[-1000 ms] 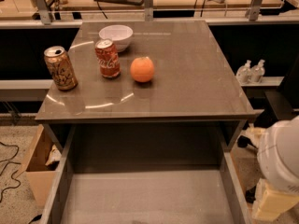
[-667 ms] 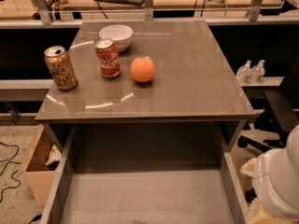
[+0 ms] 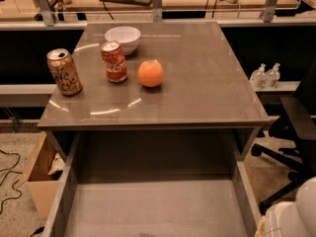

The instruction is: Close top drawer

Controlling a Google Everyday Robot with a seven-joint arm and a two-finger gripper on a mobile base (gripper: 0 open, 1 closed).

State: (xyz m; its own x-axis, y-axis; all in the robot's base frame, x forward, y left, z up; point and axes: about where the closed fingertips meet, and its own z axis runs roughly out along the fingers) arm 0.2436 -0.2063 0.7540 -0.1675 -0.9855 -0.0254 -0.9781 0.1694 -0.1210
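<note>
1. Smooth, semi-glossy grey table [image 3: 197,93] top, catching light streaks.
2. Matt grey metal inside the top drawer [image 3: 158,206].
3. Shiny metal on the red cola can [image 3: 114,61] and the tan can [image 3: 64,72].
4. Glossy white bowl [image 3: 123,36].
5. Dull-skinned orange [image 3: 150,73].
6. Matt tan cardboard box [image 3: 37,194].

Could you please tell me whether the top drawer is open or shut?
Open: the top drawer is pulled out, its grey interior exposed below the tabletop. The gripper is not in view.
</note>
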